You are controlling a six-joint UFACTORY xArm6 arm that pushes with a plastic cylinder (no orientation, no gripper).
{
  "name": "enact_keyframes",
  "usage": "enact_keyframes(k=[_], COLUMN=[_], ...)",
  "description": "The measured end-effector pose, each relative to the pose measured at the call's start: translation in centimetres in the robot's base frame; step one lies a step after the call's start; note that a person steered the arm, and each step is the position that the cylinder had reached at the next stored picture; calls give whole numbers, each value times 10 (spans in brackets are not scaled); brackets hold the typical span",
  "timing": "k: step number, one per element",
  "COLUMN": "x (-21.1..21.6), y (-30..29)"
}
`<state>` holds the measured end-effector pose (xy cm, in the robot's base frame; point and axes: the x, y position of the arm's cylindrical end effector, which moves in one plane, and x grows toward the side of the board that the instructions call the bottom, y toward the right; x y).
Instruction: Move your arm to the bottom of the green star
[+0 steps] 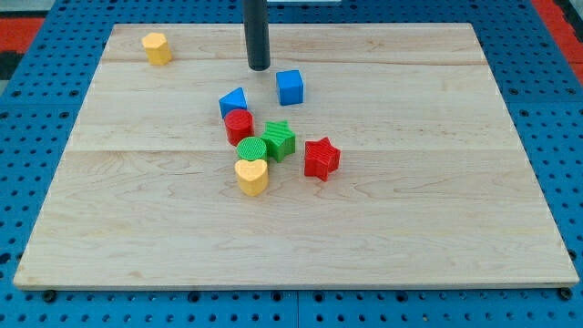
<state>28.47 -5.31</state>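
While the wooden board (137,246) lay on a blue pegboard surface (36,109), the nearest block to the view's bottom was a yellow heart (251,176). Just above it and touching it sat a green cylinder (251,149), with the green star (280,139) pressed against that cylinder's right side. A red star (321,158) stood near the green star, to the view's right and slightly apart. Farther up, a red cylinder (239,124) touched the green cylinder, and a blue triangular block (233,102) sat right behind it. A blue cube (290,87) stood apart, farther toward the top. My tip (260,68) rested left of the blue cube, well above the green star; being a bare rod, it held nothing. Farthest off, a second yellow block (157,47) sat near the top left corner.
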Motion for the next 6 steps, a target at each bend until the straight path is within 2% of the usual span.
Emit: enact_keyframes(k=[6], x=[0], y=[3])
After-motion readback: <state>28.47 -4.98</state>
